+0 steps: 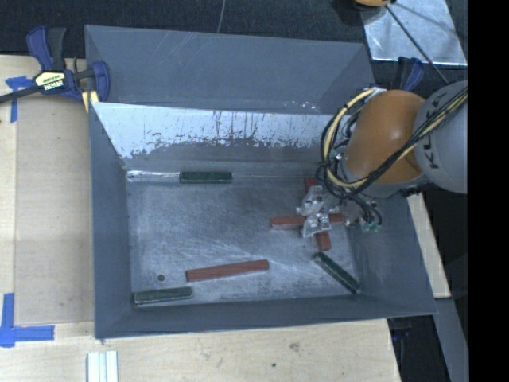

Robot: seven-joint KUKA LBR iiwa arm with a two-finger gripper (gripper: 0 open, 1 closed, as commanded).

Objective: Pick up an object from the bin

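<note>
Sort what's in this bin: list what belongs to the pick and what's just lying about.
Belongs to the pick: the pincer; the short red-brown stick it is over, right side; the grey bin.

Lying about: back green stick by the far wall; long red-brown bar near the front; front-left green stick; slanted green stick at front right.

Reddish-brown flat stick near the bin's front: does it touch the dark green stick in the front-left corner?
Apart. The camera view shows a clear gap between the reddish-brown stick and the dark green stick.
</note>
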